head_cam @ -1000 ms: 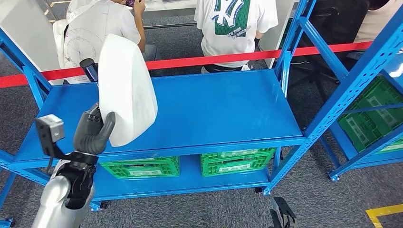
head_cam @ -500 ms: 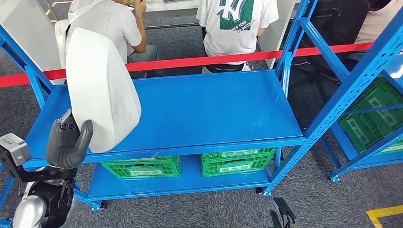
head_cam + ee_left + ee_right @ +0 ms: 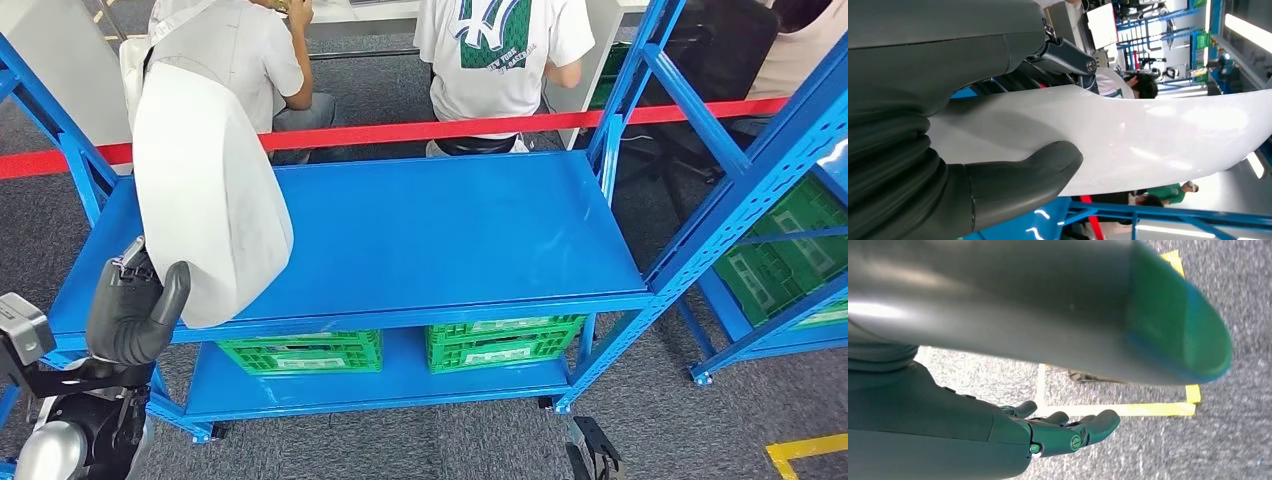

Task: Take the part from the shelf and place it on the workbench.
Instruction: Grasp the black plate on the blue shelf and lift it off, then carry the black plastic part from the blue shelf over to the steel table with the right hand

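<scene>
The part (image 3: 205, 190) is a big, smooth white curved panel, standing upright over the left end of the blue shelf (image 3: 450, 230). The left hand (image 3: 135, 315) grips its lower edge; up close at the wrist, thumb (image 3: 1023, 177) presses the glossy face. The right hand (image 3: 1058, 432) hangs over grey carpet, holding nothing, fingers loosely extended. Green crates (image 3: 400, 348) sit below, with people behind a red tape (image 3: 420, 128).
</scene>
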Available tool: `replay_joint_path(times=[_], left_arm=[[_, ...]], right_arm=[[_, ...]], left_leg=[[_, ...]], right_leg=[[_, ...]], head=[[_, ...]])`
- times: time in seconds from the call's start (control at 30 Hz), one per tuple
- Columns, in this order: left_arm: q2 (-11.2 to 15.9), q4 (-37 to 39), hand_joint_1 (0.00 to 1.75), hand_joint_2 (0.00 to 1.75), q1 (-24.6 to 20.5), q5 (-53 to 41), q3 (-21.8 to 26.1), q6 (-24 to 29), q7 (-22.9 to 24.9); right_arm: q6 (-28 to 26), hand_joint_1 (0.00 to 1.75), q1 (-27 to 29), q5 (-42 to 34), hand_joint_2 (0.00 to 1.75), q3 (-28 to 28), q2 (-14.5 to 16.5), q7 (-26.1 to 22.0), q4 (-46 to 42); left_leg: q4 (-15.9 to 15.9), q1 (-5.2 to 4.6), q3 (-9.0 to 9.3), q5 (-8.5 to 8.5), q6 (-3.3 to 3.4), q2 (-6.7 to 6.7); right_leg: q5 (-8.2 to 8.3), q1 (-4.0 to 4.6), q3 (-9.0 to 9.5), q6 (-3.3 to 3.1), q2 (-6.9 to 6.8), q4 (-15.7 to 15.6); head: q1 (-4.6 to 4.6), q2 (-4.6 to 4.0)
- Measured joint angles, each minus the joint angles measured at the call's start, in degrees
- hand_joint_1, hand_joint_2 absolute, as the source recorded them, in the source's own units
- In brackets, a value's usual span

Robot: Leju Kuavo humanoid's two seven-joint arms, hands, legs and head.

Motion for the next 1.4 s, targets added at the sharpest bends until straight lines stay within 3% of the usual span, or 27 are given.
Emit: replay_joint_path(times=[0.07,0.1,0.13,0.23,0.27,0.4,0.47,0.57,0.6,0.63,0.67,0.73,0.77,0.8,0.9,0.93,1.0,1.07,1.1,1.13,1.17,1.23,1.3,1.4], left_arm=[[0.02,0.16,1.75,1.75,0.02,-0.09,-0.01,-0.55,-0.02],[0.03,0.21,1.75,1.75,0.06,-0.10,-0.02,-0.69,-0.03],[0.03,0.23,1.75,1.75,0.13,-0.10,-0.02,-0.81,-0.06],[0.05,0.11,1.75,1.75,0.45,-0.10,-0.02,-1.30,-0.14],[0.08,0.04,1.75,1.75,0.51,-0.10,-0.02,-1.44,-0.18],[0.16,-0.34,1.75,1.75,0.80,-0.17,-0.04,-1.70,-0.22],[0.17,-0.49,1.75,1.75,0.96,-0.33,-0.07,-1.82,-0.16],[0.13,-0.44,1.75,1.75,1.00,-0.60,-0.19,-2.48,-0.08],[0.11,-0.37,1.75,1.75,1.01,-0.68,-0.22,-2.76,-0.08],[0.11,-0.31,1.75,1.75,1.01,-0.74,-0.23,-3.05,-0.09],[0.12,-0.27,1.75,1.75,0.99,-0.78,-0.24,-3.31,-0.16],[0.15,-0.23,1.75,1.75,0.92,-0.71,-0.24,-3.77,-0.48],[0.20,-0.24,1.75,1.75,0.95,-0.58,-0.22,-3.89,-0.77],[0.31,-0.24,1.75,1.75,1.06,-0.41,-0.16,-3.96,-1.09],[0.70,-0.25,1.75,1.75,1.71,-0.09,0.06,-3.99,-1.78],[0.75,-0.30,1.75,1.75,1.84,-0.07,0.08,-3.99,-1.84],[0.79,-0.40,1.75,1.75,1.99,-0.04,0.09,-4.00,-1.87],[0.80,-0.46,1.75,1.75,2.24,-0.21,0.09,-3.94,-1.81],[0.81,-0.45,1.75,1.75,2.33,-0.38,0.09,-3.85,-1.74],[0.81,-0.44,1.75,1.75,2.39,-0.59,0.09,-3.76,-1.68],[0.82,-0.42,1.75,1.75,2.42,-0.75,0.09,-3.69,-1.63],[0.83,-0.40,1.75,1.75,2.41,-0.92,0.09,-3.66,-1.58],[0.85,-0.35,1.75,1.75,2.29,-0.99,0.07,-3.66,-1.51],[0.85,-0.08,1.75,1.75,1.91,-1.33,-0.05,-3.69,-1.37]], right_arm=[[0.02,0.00,0.03,-0.10,0.00,0.00,-0.01,-0.01,0.00],[0.07,0.00,0.04,-0.13,0.00,0.00,-0.01,-0.01,0.00],[0.14,0.00,0.04,-0.16,0.00,0.00,-0.04,-0.02,0.00],[0.32,0.00,-0.06,-0.23,0.00,0.00,-0.18,-0.05,0.00],[0.34,0.00,-0.10,-0.25,0.00,0.00,-0.21,-0.06,0.00],[0.32,0.00,-0.14,-0.28,0.00,0.00,-0.16,0.15,0.00],[0.16,0.00,-0.18,-0.35,0.00,0.00,-0.10,0.43,0.00],[-0.31,0.00,-0.19,-0.46,0.00,0.00,0.01,0.68,0.00],[-0.48,0.00,-0.19,-0.50,0.00,0.00,0.08,0.74,0.00],[-0.67,0.00,-0.19,-0.54,0.00,-0.01,0.14,0.80,0.00],[-0.85,0.00,-0.19,-0.56,0.00,-0.01,0.22,0.88,0.00],[-1.11,0.00,-0.20,-0.57,0.00,-0.02,0.34,0.95,0.00],[-1.14,0.00,-0.19,-0.56,0.00,-0.02,0.37,0.92,0.00],[-1.11,0.00,-0.17,-0.51,0.00,-0.02,0.37,0.85,0.00],[-0.80,0.00,-0.02,-0.28,0.00,-0.02,0.37,0.75,0.01],[-0.70,0.00,0.05,-0.23,0.00,-0.02,0.36,0.77,0.02],[-0.62,0.00,0.06,-0.13,0.00,-0.02,0.35,0.78,0.03],[-0.64,0.00,0.03,-0.07,0.00,-0.02,0.34,0.81,0.02],[-0.67,0.00,0.02,-0.07,0.00,-0.02,0.33,0.84,0.02],[-0.71,0.00,-0.01,-0.09,0.00,-0.02,0.33,0.91,0.02],[-0.75,0.00,-0.06,-0.11,0.00,-0.02,0.33,0.97,0.02],[-0.79,0.00,-0.29,-0.19,0.00,-0.02,0.32,1.05,0.02],[-0.84,0.00,-0.45,-0.45,0.00,-0.03,0.33,1.04,0.03],[-0.83,0.00,-0.45,-1.03,0.00,-0.23,0.40,1.02,0.04]], left_leg=[[0.30,-0.09,-0.41,0.07,0.07,0.09],[0.56,-0.12,-0.67,0.10,0.04,0.10],[0.89,-0.12,-0.96,0.13,-0.02,0.09],[2.01,-0.15,-1.85,0.27,-0.60,-0.02],[2.22,-0.21,-2.04,0.39,-0.98,-0.10],[1.92,-0.03,-2.40,1.04,-2.78,-0.29],[4.82,0.16,-3.65,-1.88,-3.47,-0.14],[15.28,0.50,-6.63,-9.09,-4.30,0.20],[17.24,0.56,-6.64,-10.19,-4.44,0.26],[16.87,0.61,-5.40,-10.22,-4.49,0.30],[14.01,0.63,-2.84,-9.34,-4.46,0.34],[5.13,0.54,3.60,-7.35,-4.13,0.37],[1.85,0.40,5.69,-6.74,-3.80,0.35],[0.26,0.24,6.58,-6.56,-3.43,0.32],[0.10,-0.02,5.97,-5.58,-2.02,0.34],[0.03,0.02,5.65,-5.03,-1.44,0.41],[-0.09,0.15,4.65,-3.87,-0.56,0.55],[0.15,0.01,3.19,-2.90,-0.20,0.56],[0.35,-0.08,2.38,-2.45,-0.15,0.56],[0.62,-0.16,1.55,-2.03,-0.14,0.56],[0.94,-0.22,0.74,-1.65,-0.20,0.54],[1.66,-0.28,-0.64,-1.05,-0.51,0.52],[2.16,-0.33,-1.35,-0.51,-1.09,0.54],[2.07,-0.22,-1.62,0.55,-2.21,0.46]], right_leg=[[-2.68,0.15,-2.42,-0.11,-0.01,6.19],[-2.54,0.20,-2.39,-0.17,-0.02,6.72],[-1.47,0.23,-1.27,-0.26,-0.04,5.07],[2.30,0.39,4.29,-0.77,-0.11,-4.82],[2.82,0.50,4.96,-1.05,-0.08,-6.41],[4.33,0.74,4.12,-2.67,-0.15,-6.95],[5.37,0.44,3.37,-3.35,-0.35,-7.30],[6.75,0.37,1.52,-3.48,-0.51,-7.30],[7.21,0.35,0.88,-3.40,-0.56,-7.29],[7.67,0.32,0.28,-3.28,-0.59,-7.28],[8.11,0.26,-0.24,-3.10,-0.61,-7.27],[8.92,0.20,-0.85,-2.56,-0.60,-7.25],[9.29,0.20,-0.97,-2.20,-0.59,-7.27],[9.63,0.22,-1.01,-1.81,-0.59,-7.33],[10.47,0.12,-1.10,-0.61,-0.56,-7.69],[9.71,0.09,-1.44,-0.34,-0.54,-7.16],[5.45,0.11,-3.06,-0.15,-0.50,-2.94],[0.51,0.33,-5.14,-0.13,-0.46,4.34],[-0.66,0.46,-5.52,-0.16,-0.45,7.13],[-0.69,0.57,-4.98,-0.27,-0.45,8.15],[0.18,0.67,-3.37,-0.45,-0.45,7.04],[2.02,0.90,2.32,-1.00,-0.45,-0.43],[2.51,1.28,6.15,-1.50,-0.42,-6.24],[3.21,1.46,6.06,-2.43,-0.39,-7.50]], head=[[0.04,0.00],[0.04,0.00],[0.04,0.00],[0.05,0.00],[0.02,0.00],[-0.12,0.00],[-0.38,0.00],[-0.68,0.00],[-0.68,0.00],[-0.69,0.00],[-0.70,0.00],[-0.72,0.00],[-0.71,0.00],[-0.69,0.00],[-0.64,0.00],[-0.61,0.00],[-0.51,0.00],[-0.45,0.00],[-0.45,0.00],[-0.46,0.00],[-0.46,0.00],[-0.45,0.00],[-0.48,0.00],[-0.44,0.00]])
